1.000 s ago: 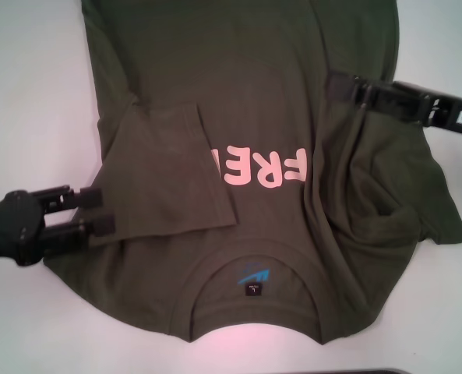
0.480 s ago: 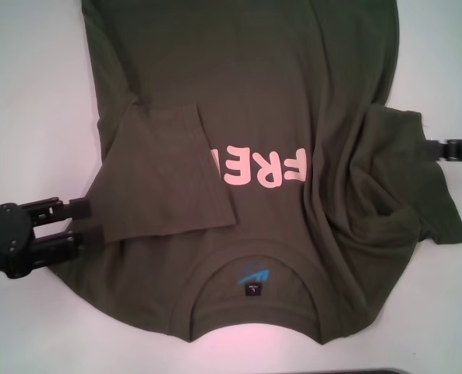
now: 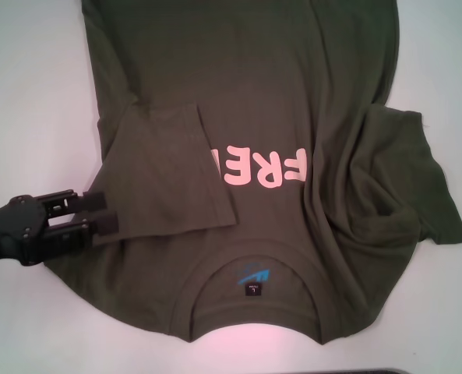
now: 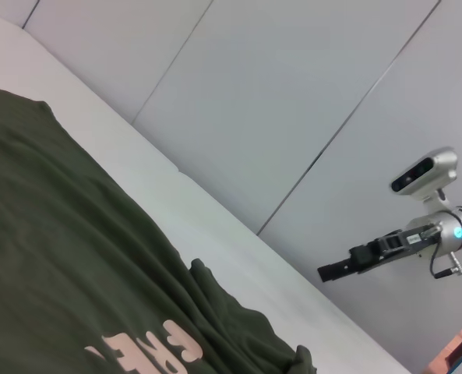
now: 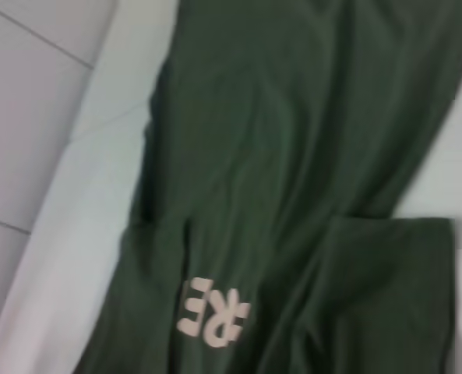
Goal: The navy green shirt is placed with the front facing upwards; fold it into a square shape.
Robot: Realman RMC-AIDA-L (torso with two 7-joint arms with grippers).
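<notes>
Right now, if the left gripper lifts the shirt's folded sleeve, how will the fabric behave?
Probably floppy: the olive green shirt lies bunched in soft wrinkles on its right side. It would likely drape and sag from the left gripper, and pushing would ruck it, not slide it.

Left tool (image 3: 100, 212) reaches in raised from the left, its two fingers parted. Right tool (image 4: 333, 270) hangs raised, well away.

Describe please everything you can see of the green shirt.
The shirt is dark olive, soft-looking knit fabric, lying front up on a white table. Pink letters cross the chest. The ribbed collar, with a small dark label, lies nearest the robot. One sleeve is folded flat over the letters; the other side is bunched and wrinkled. The left gripper, open, hangs above the folded sleeve's edge.
</notes>
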